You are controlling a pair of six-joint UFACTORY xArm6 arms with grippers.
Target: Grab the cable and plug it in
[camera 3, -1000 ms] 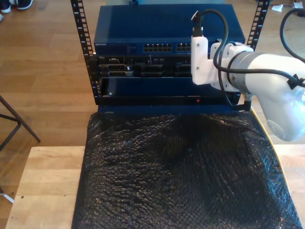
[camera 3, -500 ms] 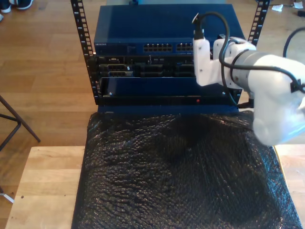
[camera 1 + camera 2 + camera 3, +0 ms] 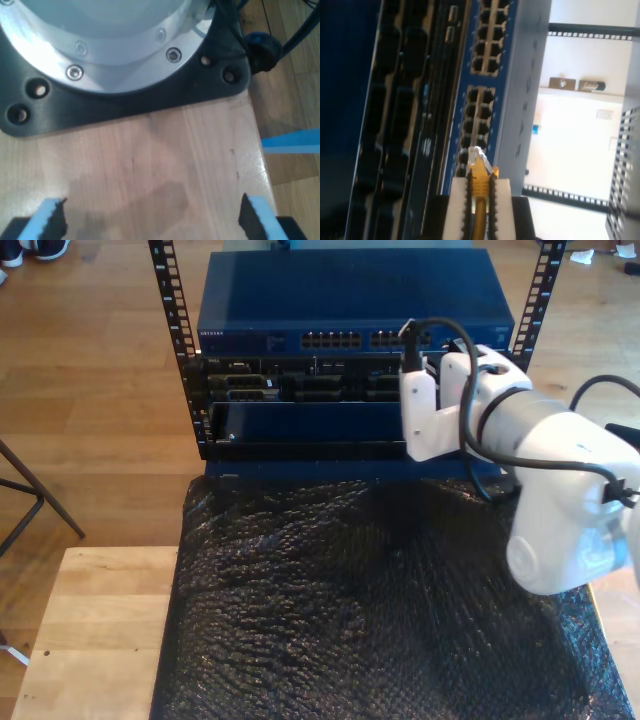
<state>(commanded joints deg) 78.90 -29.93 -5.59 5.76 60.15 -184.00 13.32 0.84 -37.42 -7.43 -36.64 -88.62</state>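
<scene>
My second gripper [image 3: 479, 192] holds the cable [image 3: 479, 210] tight between its two white pads [image 3: 456, 205]. The cable is yellow-orange and thin. Its little clear plug [image 3: 479, 159] sticks out past the pads and points at the blue switch [image 3: 485, 95]. The plug tip sits just in front of the rows of small ports [image 3: 481, 117], very near one of them. I cannot tell if it touches.

In the exterior view, the white arm [image 3: 545, 465] reaches in from the right side of the frame. Its end is up against the front of the blue switch [image 3: 300, 340], near the upper middle of the frame. The switch sits in a black rack [image 3: 175, 330] with more dark boxes under it. A thick black robot cable [image 3: 450, 335] loops over the top of the arm. A crinkly black sheet [image 3: 350, 610] covers the wooden table [image 3: 90, 640] in the lower part of the frame.

My first gripper [image 3: 152, 220] is spread wide. Its two blue and black fingertips [image 3: 50, 220] stand far apart with nothing between them. Under them is bare wood [image 3: 165, 165], and a round silver and black arm base [image 3: 110, 65] is bolted to it.
</scene>
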